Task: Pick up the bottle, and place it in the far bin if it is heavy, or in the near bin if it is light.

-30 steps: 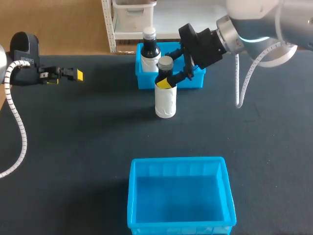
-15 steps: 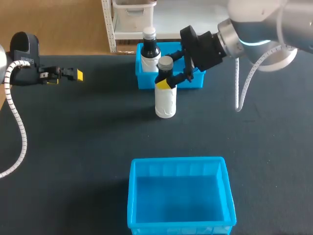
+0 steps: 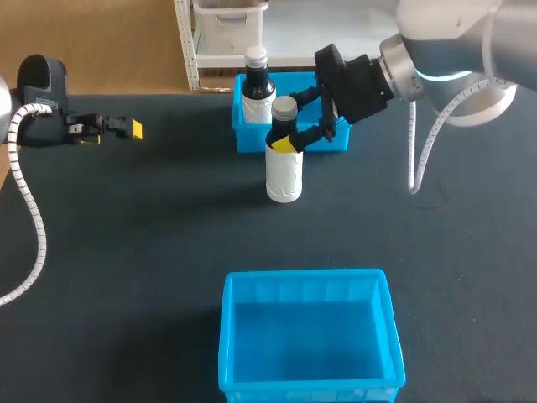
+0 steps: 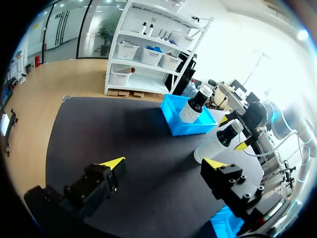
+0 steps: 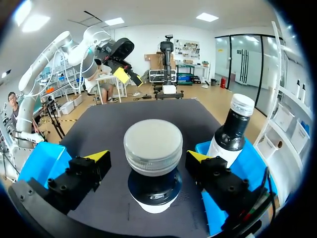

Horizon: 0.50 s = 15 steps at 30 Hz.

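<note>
**Bottle on table, right gripper straddling its neck**

Head view, left to right. The left arm (image 3: pixel 38 92) enters at the left edge. The left gripper (image 3: pixel 126 128) hangs over the black table (image 3: pixel 126 252), well apart from everything else. Only one yellow tip is plain from above, so the finger spacing can't be read here. The left wrist view settles it: the two fingers stand wide apart with nothing between them.

Centre. The bottle (image 3: pixel 284 168), white with a dark neck and grey cap, stands upright on the table just in front of the far bin (image 3: pixel 336 138). A second bottle (image 3: pixel 256 88), dark with a white cap, stands in that bin's left end. The near bin (image 3: pixel 309 277) sits at the table's near edge. In the left wrist view only one corner of it shows, behind a finger.

Right. The right arm (image 3: pixel 453 50) comes in from the upper right, and the right gripper (image 3: pixel 288 124) is at the bottle's neck. From above, one yellow tip shows in front of the neck and the other tip is hidden behind the bottle. The right wrist view shows one finger on each side of the neck, below the cap. The fingers are spread, with a clear gap at one of them. The other lies just beside the neck, and contact there cannot be made out. Not clamped.
</note>
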Each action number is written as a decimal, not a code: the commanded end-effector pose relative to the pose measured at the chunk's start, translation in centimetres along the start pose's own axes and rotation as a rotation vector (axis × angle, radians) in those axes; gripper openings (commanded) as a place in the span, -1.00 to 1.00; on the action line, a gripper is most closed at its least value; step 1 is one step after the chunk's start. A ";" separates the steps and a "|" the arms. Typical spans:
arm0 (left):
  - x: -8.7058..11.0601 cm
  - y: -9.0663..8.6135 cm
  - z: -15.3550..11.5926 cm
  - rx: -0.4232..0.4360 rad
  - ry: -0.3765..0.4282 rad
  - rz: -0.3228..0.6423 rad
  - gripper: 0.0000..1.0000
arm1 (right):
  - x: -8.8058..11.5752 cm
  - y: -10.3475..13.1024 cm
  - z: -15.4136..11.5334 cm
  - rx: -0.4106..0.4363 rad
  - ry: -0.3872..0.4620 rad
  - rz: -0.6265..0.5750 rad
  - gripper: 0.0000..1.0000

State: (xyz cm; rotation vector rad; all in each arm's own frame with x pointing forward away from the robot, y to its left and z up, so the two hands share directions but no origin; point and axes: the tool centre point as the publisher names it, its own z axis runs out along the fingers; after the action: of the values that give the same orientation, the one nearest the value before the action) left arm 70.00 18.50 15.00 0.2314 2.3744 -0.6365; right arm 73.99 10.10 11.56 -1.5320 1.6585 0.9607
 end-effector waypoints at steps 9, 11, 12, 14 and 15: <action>0.0 0.0 0.0 0.000 0.000 0.000 1.00 | -0.1 0.3 0.3 -0.003 -0.004 -0.006 0.56; 0.0 0.0 0.0 0.000 0.000 0.000 1.00 | -0.1 0.3 0.3 -0.003 -0.004 -0.006 0.53; 0.0 0.0 0.0 0.000 0.000 0.000 1.00 | -0.1 0.3 0.3 -0.003 -0.004 -0.007 0.47; 0.0 0.0 0.0 0.000 0.000 0.000 1.00 | -0.1 0.3 0.3 -0.003 -0.004 -0.007 0.29; 0.0 0.0 0.0 0.000 0.000 0.000 1.00 | -0.1 0.3 0.3 -0.004 -0.004 -0.006 0.28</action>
State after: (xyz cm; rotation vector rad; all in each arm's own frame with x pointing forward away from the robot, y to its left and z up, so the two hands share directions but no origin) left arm 70.00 18.50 15.00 0.2314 2.3744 -0.6365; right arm 73.72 10.41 11.62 -1.5365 1.6500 0.9637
